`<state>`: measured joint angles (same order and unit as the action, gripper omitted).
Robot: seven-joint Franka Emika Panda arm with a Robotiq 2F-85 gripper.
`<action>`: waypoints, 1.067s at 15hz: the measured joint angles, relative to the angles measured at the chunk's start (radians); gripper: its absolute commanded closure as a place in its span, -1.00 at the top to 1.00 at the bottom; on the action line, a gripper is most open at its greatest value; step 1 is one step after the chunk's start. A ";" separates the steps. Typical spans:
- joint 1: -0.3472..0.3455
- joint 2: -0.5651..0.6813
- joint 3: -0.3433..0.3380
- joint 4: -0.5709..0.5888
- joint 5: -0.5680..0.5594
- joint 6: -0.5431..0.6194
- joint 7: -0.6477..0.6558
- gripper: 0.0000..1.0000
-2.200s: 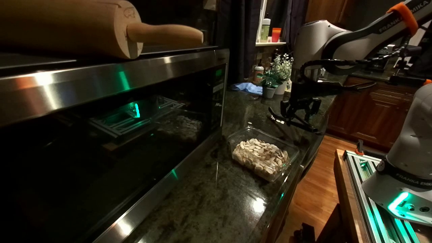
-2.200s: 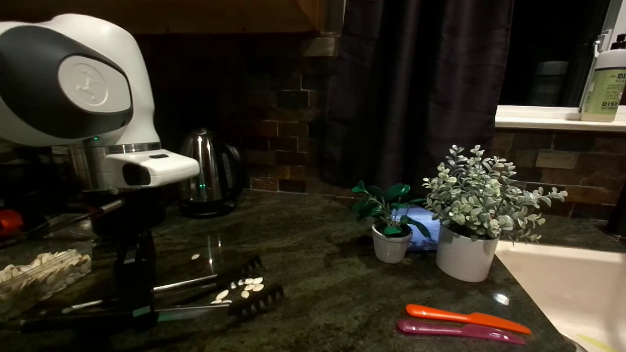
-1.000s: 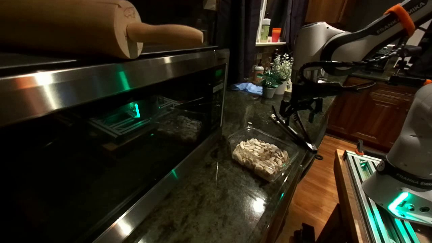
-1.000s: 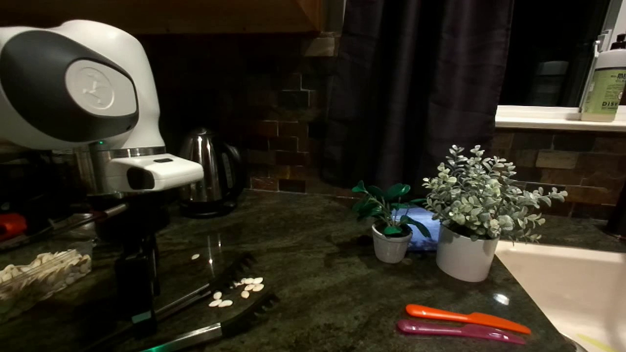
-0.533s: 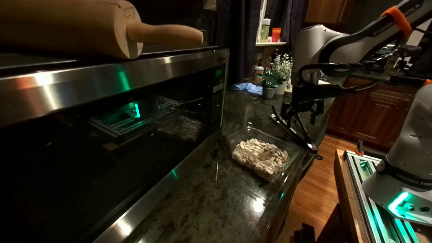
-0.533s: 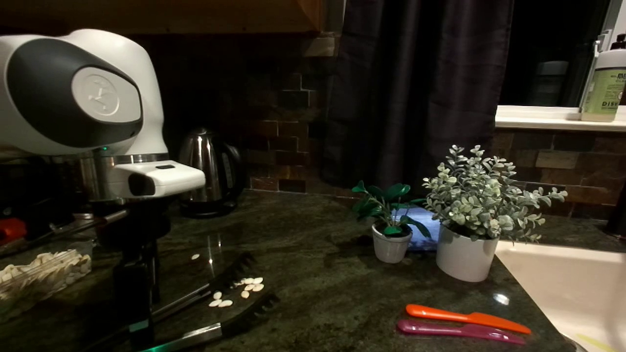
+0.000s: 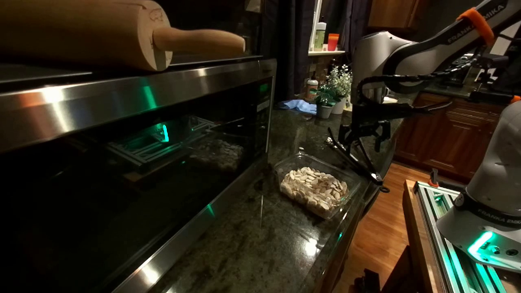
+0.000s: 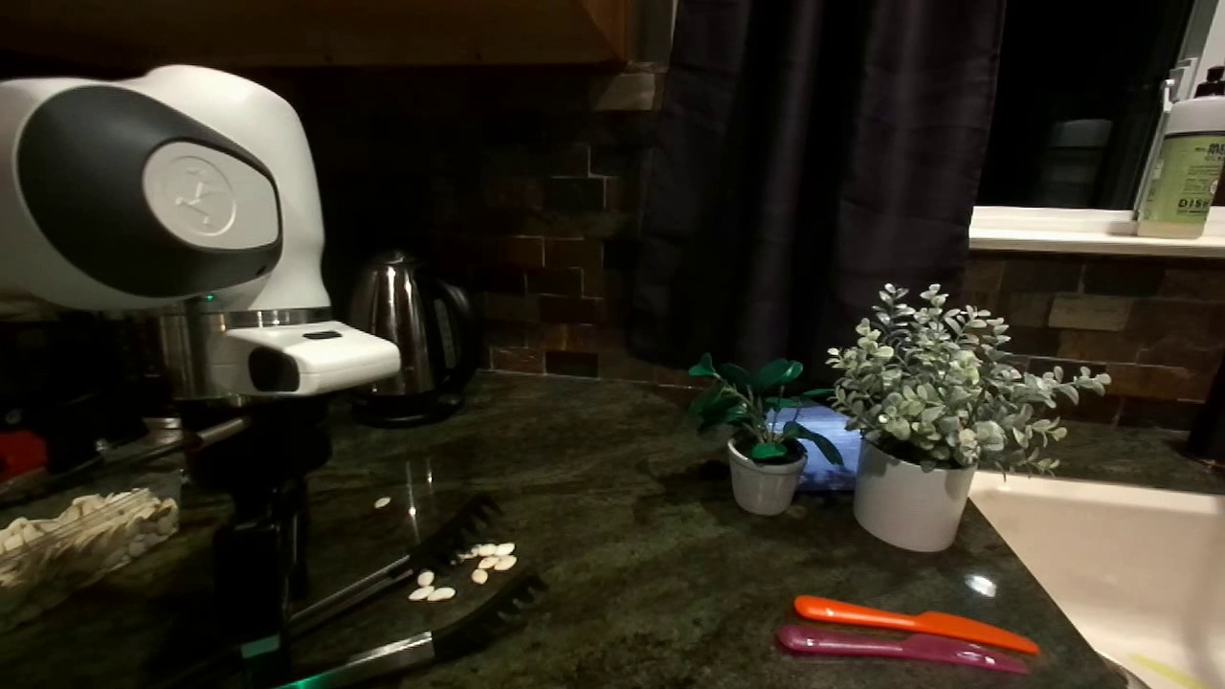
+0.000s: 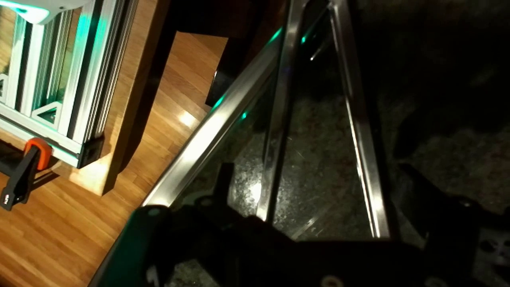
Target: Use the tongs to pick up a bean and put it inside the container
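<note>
Gripping looks undone as yet: the gripper (image 9: 314, 169) stands spread, pinching nothing, and in the wrist view both arms of the tongs (image 9: 277, 119) run between its jaws, seemingly untouched! Beyond, by the tips, loose beans (image 8: 489, 563) lie unpicked; apart from them sits the tub (image 7: 333, 172), picking and dropping both to do

From here the microwave (image 7: 138, 195) looks brushed metal and glossy glass; atop it, a smooth wooden rolling pin (image 7: 110, 32); beside it, a shiny plastic tub (image 7: 351, 185) on a polished stone counter (image 7: 252, 236). The tongs (image 8: 397, 655): gleaming metal, matt tips (image 8: 483, 617).
</note>
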<state>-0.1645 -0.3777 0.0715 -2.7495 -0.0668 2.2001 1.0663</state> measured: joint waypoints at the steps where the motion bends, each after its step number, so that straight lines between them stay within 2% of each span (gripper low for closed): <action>1: 0.001 0.005 0.000 0.000 0.009 0.003 0.000 1.00; 5: 0.014 0.030 0.000 0.001 0.053 0.063 0.001 1.00; 6: 0.019 0.038 0.000 0.001 0.062 0.083 0.001 0.50; 7: 0.022 0.045 0.000 0.001 0.067 0.099 0.001 0.47; 8: 0.025 0.051 0.000 0.001 0.069 0.114 0.001 0.35; 16: 0.040 0.083 0.000 0.008 0.070 0.170 0.006 -0.92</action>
<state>-0.1248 -0.2944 0.0714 -2.7416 0.0027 2.3703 1.0727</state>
